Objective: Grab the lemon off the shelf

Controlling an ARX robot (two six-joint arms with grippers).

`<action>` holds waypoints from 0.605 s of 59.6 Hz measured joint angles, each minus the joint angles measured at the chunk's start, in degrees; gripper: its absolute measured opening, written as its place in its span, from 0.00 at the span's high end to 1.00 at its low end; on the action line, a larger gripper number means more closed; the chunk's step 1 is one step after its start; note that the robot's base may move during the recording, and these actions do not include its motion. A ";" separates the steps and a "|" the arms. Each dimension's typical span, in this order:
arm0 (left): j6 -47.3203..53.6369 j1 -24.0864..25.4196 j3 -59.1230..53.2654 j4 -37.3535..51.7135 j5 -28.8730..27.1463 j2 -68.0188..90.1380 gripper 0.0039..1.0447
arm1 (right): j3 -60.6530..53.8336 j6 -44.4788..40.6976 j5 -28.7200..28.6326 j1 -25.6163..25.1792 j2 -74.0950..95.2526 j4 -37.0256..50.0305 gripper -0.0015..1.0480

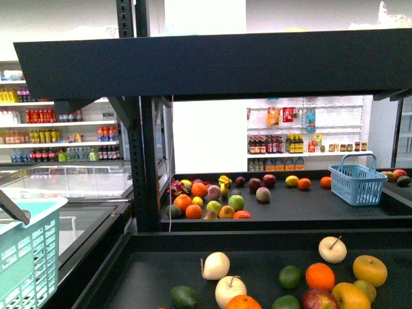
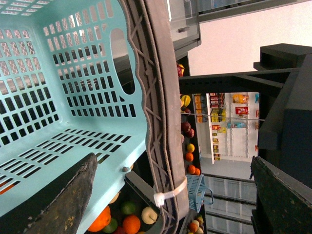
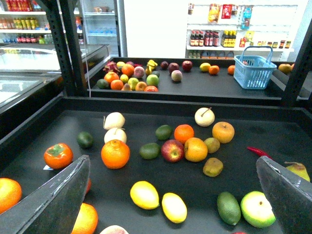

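1. Clock convention: 12 o'clock points away from the robot, toward the rear tier; 6 o'clock points back at the robot.
2. Lemon [image 3: 174, 207]: bright yellow and oval, lying on its side on the lower tray of the shelf [image 3: 273, 127]. It sits at about 6 o'clock from the red apple [image 3: 171, 150] and falls outside the front view.
3. Neighbours: a second yellow fruit [image 3: 144, 194], somewhat rounder, lies just beside the lemon at its 10 o'clock; whether the two touch cannot be told. An avocado [image 3: 227, 207] lies at 3 o'clock, clear of the lemon.
4. Right gripper [image 3: 170, 161]: jaws spread wide and holding nothing. In the right wrist view the lemon appears in the gap framed by the two fingers.
5. Left gripper [image 2: 173, 158]: jaws also apart. The dark handle of the teal basket [image 2: 58, 87] passes between them, with no finger seen pressing on it.
6. Handling (judgement): probably light to moderate in weight, with a firm rind that gives a little. The skin is smooth and likely slick, and the oval form will roll readily on the flat tray. It is not fragile under a modest squeeze.
7. Hold (judgement):
   - The long axis runs roughly 11 to 5 o'clock.
   - Grasp across the widest belly, at about 8 and 2 o'clock.
   - Avoid the tapered ends, where the fruit could squirt free.
   - The 10 o'clock neighbour leaves little finger room on that flank.
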 joint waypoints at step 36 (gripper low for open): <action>-8.02 -2.29 6.91 12.70 2.60 12.74 0.07 | 0.00 0.00 -0.02 0.00 0.00 0.00 0.02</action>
